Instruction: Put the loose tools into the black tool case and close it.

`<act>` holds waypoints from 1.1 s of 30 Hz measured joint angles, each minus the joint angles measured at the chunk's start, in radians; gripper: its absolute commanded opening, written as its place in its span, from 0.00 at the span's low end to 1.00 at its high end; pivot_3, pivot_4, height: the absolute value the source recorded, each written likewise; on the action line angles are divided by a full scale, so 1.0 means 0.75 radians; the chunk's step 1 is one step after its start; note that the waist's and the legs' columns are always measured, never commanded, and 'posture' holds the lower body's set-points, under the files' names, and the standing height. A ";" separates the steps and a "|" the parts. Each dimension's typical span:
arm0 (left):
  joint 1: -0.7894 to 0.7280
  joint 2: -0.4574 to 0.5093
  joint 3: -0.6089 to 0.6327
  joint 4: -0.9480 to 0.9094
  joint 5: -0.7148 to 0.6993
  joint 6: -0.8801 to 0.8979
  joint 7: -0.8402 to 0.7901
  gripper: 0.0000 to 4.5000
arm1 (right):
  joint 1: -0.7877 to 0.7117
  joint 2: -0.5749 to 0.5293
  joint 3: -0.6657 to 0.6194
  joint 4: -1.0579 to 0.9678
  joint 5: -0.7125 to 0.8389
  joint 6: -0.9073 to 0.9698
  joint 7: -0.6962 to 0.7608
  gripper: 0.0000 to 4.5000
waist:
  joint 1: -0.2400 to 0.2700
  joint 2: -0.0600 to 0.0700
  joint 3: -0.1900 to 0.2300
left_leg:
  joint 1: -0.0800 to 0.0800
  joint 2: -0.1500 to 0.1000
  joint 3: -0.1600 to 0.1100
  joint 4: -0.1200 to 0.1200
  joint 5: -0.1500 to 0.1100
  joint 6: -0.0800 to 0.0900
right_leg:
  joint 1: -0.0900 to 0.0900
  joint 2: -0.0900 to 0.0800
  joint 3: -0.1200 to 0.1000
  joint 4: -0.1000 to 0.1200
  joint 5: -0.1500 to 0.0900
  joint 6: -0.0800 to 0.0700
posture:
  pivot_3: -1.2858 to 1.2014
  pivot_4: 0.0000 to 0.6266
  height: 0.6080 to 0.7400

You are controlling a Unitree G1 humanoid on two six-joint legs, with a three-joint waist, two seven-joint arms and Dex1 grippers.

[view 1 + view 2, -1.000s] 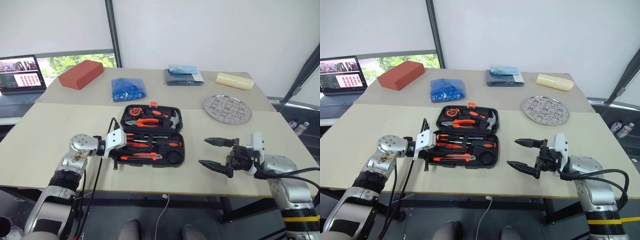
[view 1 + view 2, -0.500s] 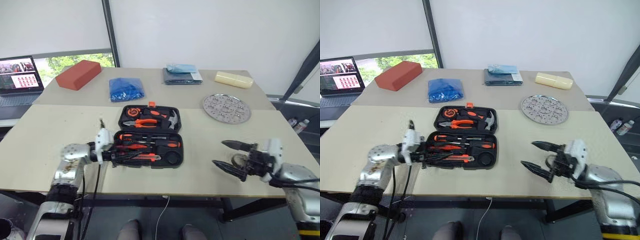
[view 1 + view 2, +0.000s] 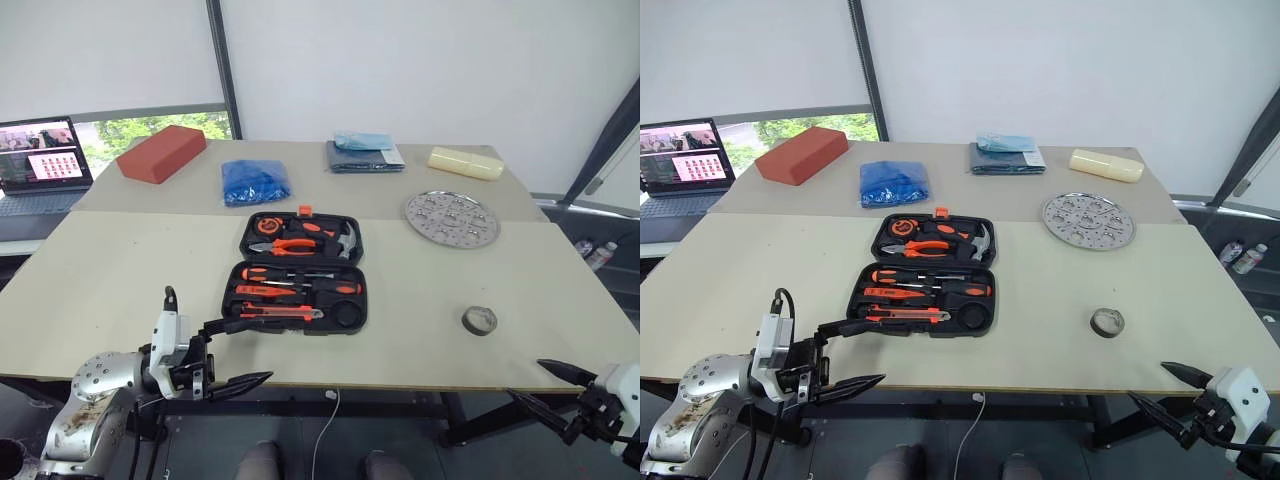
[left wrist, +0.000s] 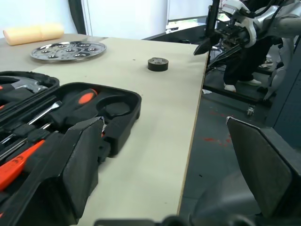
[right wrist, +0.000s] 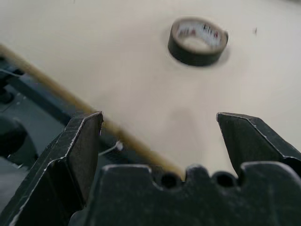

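The black tool case point(image 3: 300, 270) lies open flat at the table's middle. Its far half holds pliers, a hammer and a tape measure. In the near half lie two long screwdrivers point(image 3: 300, 274), a small orange screwdriver point(image 3: 262, 291) and the utility knife point(image 3: 282, 312). My left gripper point(image 3: 252, 350) hangs open and empty over the table's front edge, just short of the case's near left corner point(image 4: 120, 125). At the lower right my right gripper point(image 3: 1147, 381) is open and empty, off the front edge.
A small roll of dark tape point(image 3: 480, 320) sits right of the case. Behind it lies a round metal plate point(image 3: 452, 216). Along the back stand a red block point(image 3: 160, 150), a blue bundle point(image 3: 254, 180), folded blue cloth point(image 3: 365, 152) and a yellow roll point(image 3: 467, 161). A laptop point(image 3: 40, 150) is far left.
My left gripper opened and drew back from the case's near half to the front edge. The right gripper pulled back and down to the right, uncovering the tape roll.
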 measured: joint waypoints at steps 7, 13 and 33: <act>-0.043 0.006 -0.030 -0.005 0.003 -0.003 -0.009 0.99 | -0.391 -0.361 0.302 -0.229 -0.073 0.416 -0.003 1.00 | -0.015 -0.004 0.003 | 0.003 0.000 0.000 -0.003 0.000 0.000 | -0.001 0.002 0.001 0.000 0.000 0.000 | 0.52 0.24 1.00; -0.123 0.022 -0.025 0.032 0.003 0.001 -0.002 0.99 | -0.701 -0.434 0.610 -0.138 -0.169 0.672 0.036 1.00 | 0.018 -0.005 0.003 | -0.022 -0.002 0.001 -0.001 0.002 0.016 | -0.014 0.004 0.005 -0.001 0.007 0.001 | 0.52 0.24 1.00; -0.041 0.013 -0.021 -0.058 -0.003 0.026 0.093 1.00 | -1.101 -0.310 0.908 0.169 -0.338 0.600 0.230 0.01 | 0.004 -0.005 0.004 | -0.024 0.000 0.002 0.008 0.000 0.018 | -0.017 0.008 0.009 0.003 0.002 0.004 | 0.52 0.24 1.00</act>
